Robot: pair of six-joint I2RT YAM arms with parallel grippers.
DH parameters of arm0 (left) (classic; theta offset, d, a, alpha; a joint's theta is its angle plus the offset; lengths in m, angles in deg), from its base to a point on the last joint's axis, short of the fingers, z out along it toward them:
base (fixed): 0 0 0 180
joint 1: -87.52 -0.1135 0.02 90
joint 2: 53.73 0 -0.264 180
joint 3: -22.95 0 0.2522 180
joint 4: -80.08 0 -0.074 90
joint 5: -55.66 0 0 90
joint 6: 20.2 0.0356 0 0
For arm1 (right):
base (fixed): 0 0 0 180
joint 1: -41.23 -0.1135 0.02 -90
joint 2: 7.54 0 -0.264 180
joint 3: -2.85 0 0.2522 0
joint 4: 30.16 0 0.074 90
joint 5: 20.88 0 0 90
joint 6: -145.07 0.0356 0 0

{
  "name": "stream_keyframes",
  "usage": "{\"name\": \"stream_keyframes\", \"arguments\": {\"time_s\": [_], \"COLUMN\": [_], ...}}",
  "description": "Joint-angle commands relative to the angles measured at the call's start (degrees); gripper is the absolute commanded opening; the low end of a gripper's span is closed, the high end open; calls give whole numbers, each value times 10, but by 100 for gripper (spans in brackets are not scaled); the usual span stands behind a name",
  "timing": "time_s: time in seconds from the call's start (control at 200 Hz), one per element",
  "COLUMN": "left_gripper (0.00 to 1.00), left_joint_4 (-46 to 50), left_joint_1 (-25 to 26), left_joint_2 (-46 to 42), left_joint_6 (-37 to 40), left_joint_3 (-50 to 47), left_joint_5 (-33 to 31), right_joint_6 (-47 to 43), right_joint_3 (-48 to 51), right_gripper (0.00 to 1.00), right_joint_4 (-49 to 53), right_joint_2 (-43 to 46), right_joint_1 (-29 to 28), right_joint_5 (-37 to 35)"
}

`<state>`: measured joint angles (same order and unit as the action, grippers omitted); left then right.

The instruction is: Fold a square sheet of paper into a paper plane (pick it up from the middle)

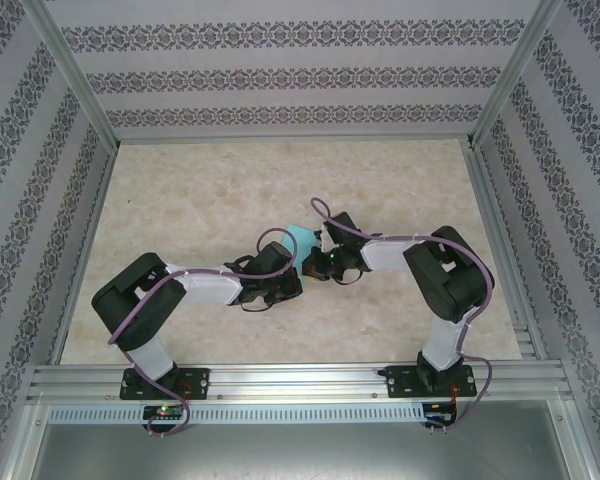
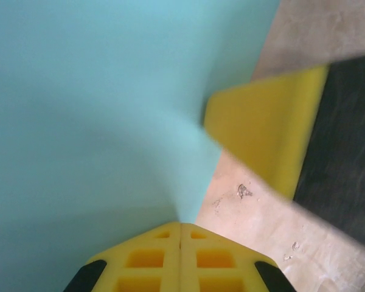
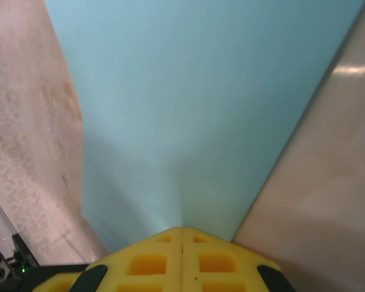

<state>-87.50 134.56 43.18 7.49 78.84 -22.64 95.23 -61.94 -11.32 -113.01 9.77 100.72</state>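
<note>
**Claw state.** The left claw (image 2: 180, 226) is closed flat, fingertip against fingertip, with the sheet of paper (image 2: 97, 121) pinched in the seam. The right claw (image 3: 182, 231) is closed the same way on the same sheet. No gap is visible between the pads of either claw.

**Location of the sheet.** The paper fans out ahead of each claw from the pinch point. From the left claw it spreads forward and to the left. A yellow finger (image 2: 261, 128) of the right claw stands ahead and to the right, at the paper's edge. From the right claw the sheet runs straight ahead, with bare table (image 3: 328, 182) on both sides. From above, a small turquoise patch (image 1: 300, 237) shows just beyond the two meeting claws.

**Handling.** Treat the sheet as very light, thin and limp. Expect it to sag, curl or flutter wherever it is unsupported. It creases permanently and tears if the two claws pull apart.

**Grip point.** Grip at an edge or along an intended fold line. Keep the two pinch points close together. Press the paper against the table to set a crease.
</note>
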Motion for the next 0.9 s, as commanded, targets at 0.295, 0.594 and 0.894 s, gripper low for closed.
{"name": "stream_keyframes", "arguments": {"time_s": [0.295,0.594,0.894], "left_gripper": [0,0,0], "left_joint_4": [84,81,80], "left_joint_1": [8,9,9], "left_joint_2": [15,20,21], "left_joint_6": [-9,-5,3], "left_joint_3": [-43,-42,-34], "left_joint_5": [16,15,4], "right_joint_6": [-45,-59,-83], "right_joint_3": [-123,-174,-120], "right_gripper": [1,1,2], "right_joint_4": [52,66,26], "right_joint_2": [-86,-110,14], "right_joint_1": [83,119,116], "right_joint_5": [-72,-116,-65]}}
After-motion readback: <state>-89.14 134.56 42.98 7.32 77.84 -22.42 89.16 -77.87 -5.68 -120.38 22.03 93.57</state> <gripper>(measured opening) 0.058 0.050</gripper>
